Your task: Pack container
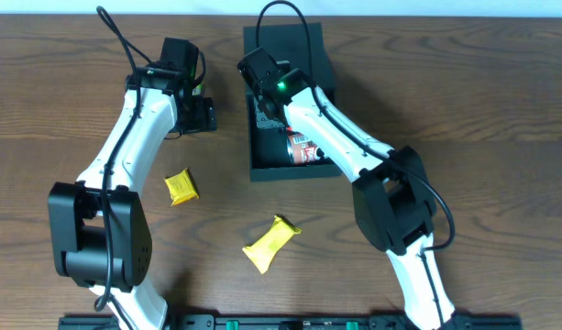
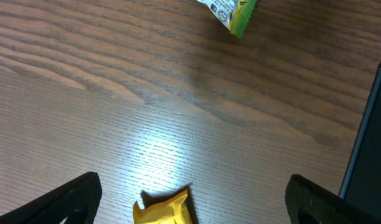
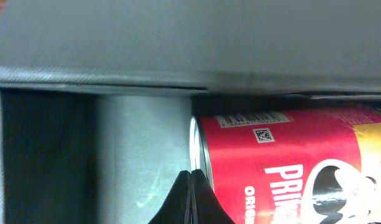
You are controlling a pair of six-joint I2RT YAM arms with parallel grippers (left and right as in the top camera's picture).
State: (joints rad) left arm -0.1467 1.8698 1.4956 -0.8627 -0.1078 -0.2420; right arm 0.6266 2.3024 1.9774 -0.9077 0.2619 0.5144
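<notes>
The container (image 1: 310, 55) sits at the far middle of the table (image 1: 501, 110), a dark, rigid square box with straight walls and its flap lid folded open toward the far edge. The inner wall is matte with a fine weave in the right wrist view. A red can (image 1: 303, 147) lies on its side inside, glossy, with white lettering and a small barcode near its metal rim. The table is dark brown wood with long streaked grain. Two crinkled yellow packets lie on it, a squarish packet (image 1: 181, 187) left of the box and a longer packet (image 1: 270, 243) nearer the front. A green and white wrapper (image 2: 230, 12) shows in the left wrist view. The right arm stretches from the front edge, elbow bent, its wrist tipped down into the box. The right gripper (image 3: 191, 186) is pinched together and empty, its tip beside the can's end. The left arm bends up and inward, and the left gripper (image 1: 200, 115) hangs just left of the box with its fingers (image 2: 69, 198) spread wide above bare wood.
</notes>
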